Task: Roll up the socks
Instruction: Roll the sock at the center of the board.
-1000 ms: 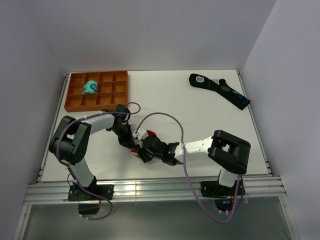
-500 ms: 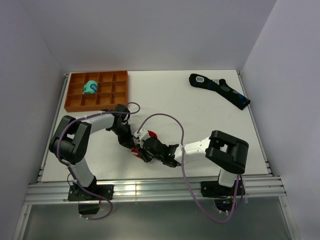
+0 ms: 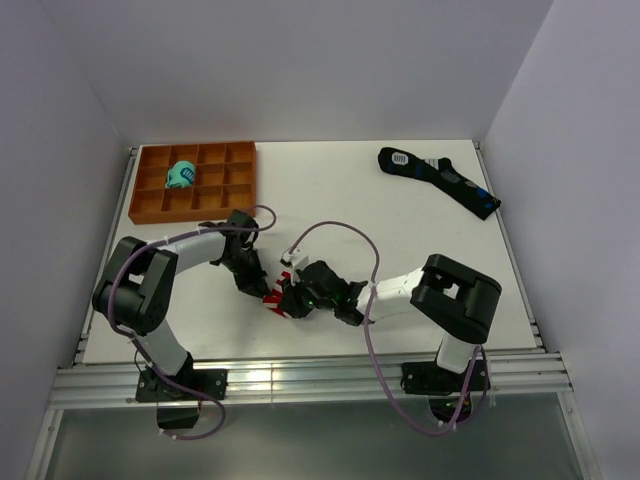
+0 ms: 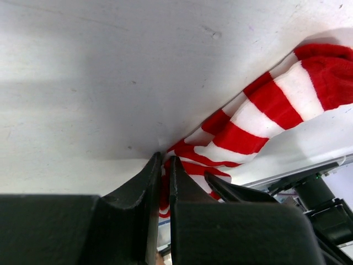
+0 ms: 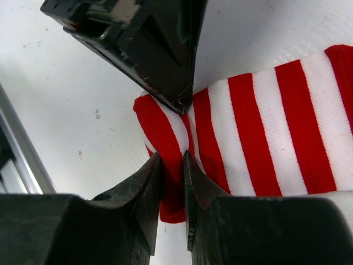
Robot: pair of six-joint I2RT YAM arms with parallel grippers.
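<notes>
The socks [image 3: 274,298] lie near the table's front, between the two arms; only a small red-and-white patch of them shows from above. In the left wrist view the striped socks [image 4: 265,105] run off to the upper right. My left gripper [image 4: 164,160] is shut on their near end. In the right wrist view my right gripper [image 5: 172,157] pinches a red fold at the socks' [image 5: 265,138] left edge, right below the left gripper's fingers [image 5: 160,61]. From above, the left gripper [image 3: 263,287] and the right gripper [image 3: 289,302] meet tip to tip over the fabric.
An orange compartment tray [image 3: 230,190] sits at the back left with a teal sock bundle [image 3: 181,175] in it. A long black sock [image 3: 440,180] lies at the back right. The metal rail [image 3: 300,378] runs along the table's front edge.
The right gripper's jaws have closed onto the socks' red edge, and its wrist has turned and moved slightly back. The left gripper has kept its hold in place.
</notes>
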